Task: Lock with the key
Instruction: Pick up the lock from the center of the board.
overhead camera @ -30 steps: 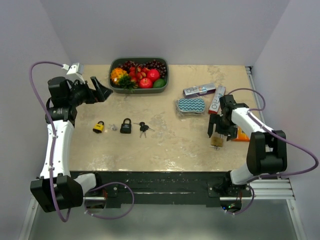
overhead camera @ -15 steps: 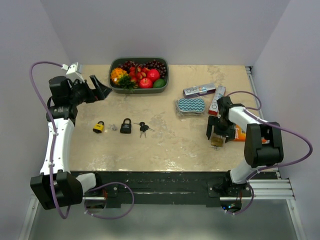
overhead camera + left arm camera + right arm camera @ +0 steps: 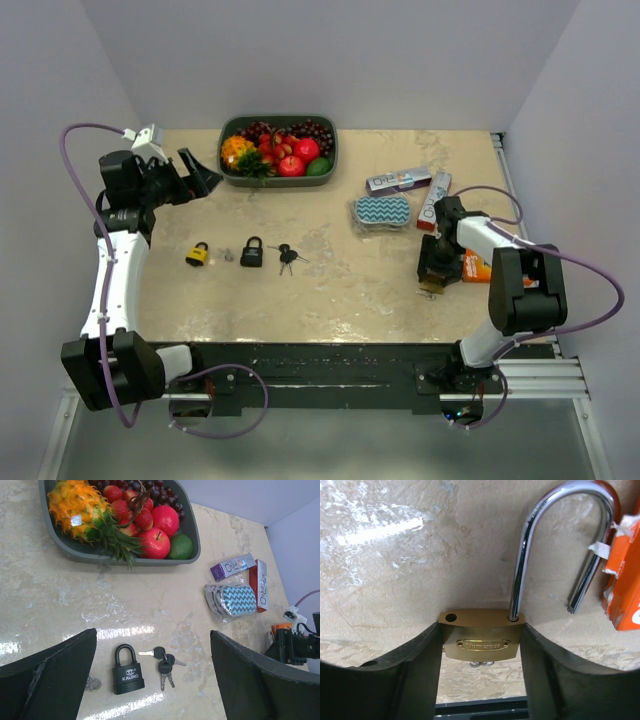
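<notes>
The right gripper (image 3: 480, 647) is squeezing the brass padlock (image 3: 481, 630), open shackle (image 3: 519, 560) pointing to 12 o'clock, something metal (image 3: 481, 664) hiding beneath at 6 o'clock. The left gripper (image 3: 152, 675) is gaping wide.

The left arm (image 3: 108, 285) and right arm (image 3: 490, 232) look alike: white rounded links joined by black joint housings. A purple cable (image 3: 64, 150) trails back from each wrist. The left gripper (image 3: 152, 631) and right gripper (image 3: 480, 630) end in thick matte-black wedge fingers. A small white box (image 3: 148, 140) sits behind the left gripper's fingers.
</notes>
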Controlling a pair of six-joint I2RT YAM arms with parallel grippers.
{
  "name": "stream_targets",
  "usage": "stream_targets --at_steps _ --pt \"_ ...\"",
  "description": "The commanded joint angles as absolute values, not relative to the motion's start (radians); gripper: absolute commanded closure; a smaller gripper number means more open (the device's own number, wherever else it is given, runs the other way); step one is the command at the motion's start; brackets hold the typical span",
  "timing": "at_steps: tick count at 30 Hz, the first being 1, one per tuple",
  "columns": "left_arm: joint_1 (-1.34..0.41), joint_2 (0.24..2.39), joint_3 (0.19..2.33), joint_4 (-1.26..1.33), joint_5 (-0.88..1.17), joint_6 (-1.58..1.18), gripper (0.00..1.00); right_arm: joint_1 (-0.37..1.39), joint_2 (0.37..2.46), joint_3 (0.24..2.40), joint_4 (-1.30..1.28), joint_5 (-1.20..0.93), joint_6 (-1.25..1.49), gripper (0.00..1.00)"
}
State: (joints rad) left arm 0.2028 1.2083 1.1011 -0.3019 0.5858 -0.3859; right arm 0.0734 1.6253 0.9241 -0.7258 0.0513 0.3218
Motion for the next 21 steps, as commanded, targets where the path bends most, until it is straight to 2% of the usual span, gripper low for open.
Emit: stream_targets --at_steps 1,5,9,11,17,21 --pt "0.215 1.207 1.101 -0.258 0.594 -0.400 0.01 0.075 1.580 0.914 -0.713 0.069 0.334 0.53" --pt "0.213 1.216 1.095 -0.252 0.684 -0.361 0.01 0.075 1.505 0.949 -0.742 0.026 0.308 0.68" --pt "0.213 1.215 1.101 -0.304 0.729 -0.263 0.01 0.077 1.433 0.976 -0.770 -0.060 0.288 0.97" --pt "0.212 1.206 1.091 -0.307 0.773 -0.223 0.01 0.075 1.405 0.983 -0.770 -0.141 0.267 1.00" --pt "0.204 1.131 1.002 -0.219 0.937 -0.114 0.01 0.078 1.345 1.014 -0.770 -0.409 0.157 1.00" --pt "0.132 1.106 0.963 -0.241 0.994 0.094 0.01 0.139 1.335 1.049 -0.770 -0.633 0.091 1.00"
